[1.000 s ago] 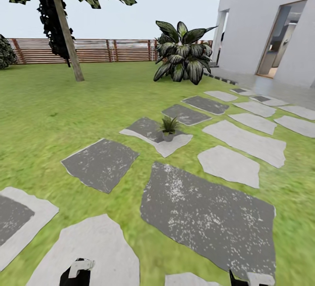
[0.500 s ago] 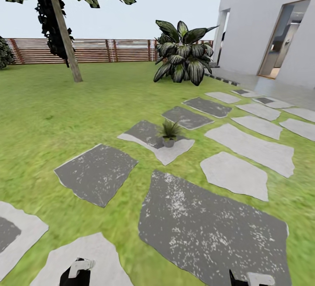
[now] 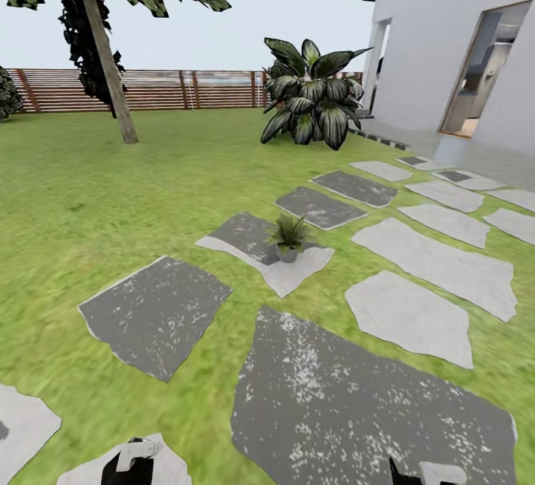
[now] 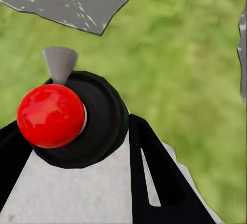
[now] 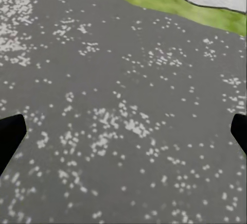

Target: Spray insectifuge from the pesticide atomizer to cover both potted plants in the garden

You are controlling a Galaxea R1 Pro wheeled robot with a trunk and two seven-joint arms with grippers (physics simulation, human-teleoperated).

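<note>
Green lawn (image 3: 89, 195) stretches ahead of me, crossed by grey stepping slabs (image 3: 364, 403), some dark and speckled, some pale. One potted plant (image 3: 288, 235), a small rosette of pointed leaves in a tiny grey pot, stands on a slab that is half dark and half pale, a little ahead and near the middle of my head view. Beyond it a big dark-leaved bush (image 3: 310, 91) grows near the white house (image 3: 453, 47), a tree (image 3: 104, 47) stands to the left, and a brown slatted fence (image 3: 163, 88) closes the far edge.

My left gripper (image 4: 77, 147) is clamped on the pesticide atomizer (image 4: 85, 121): the dark round bottle sits between my black fingers (image 4: 159, 177), its top glowing red (seen from the wrist camera), with a small grey nozzle pointing away over grass and a dark speckled slab. From my head, only parts of my grippers show at the lower edge.

My right gripper (image 5: 123, 134) hangs spread wide and empty over a dark speckled slab, its two fingertips (image 5: 10, 136) well apart.
</note>
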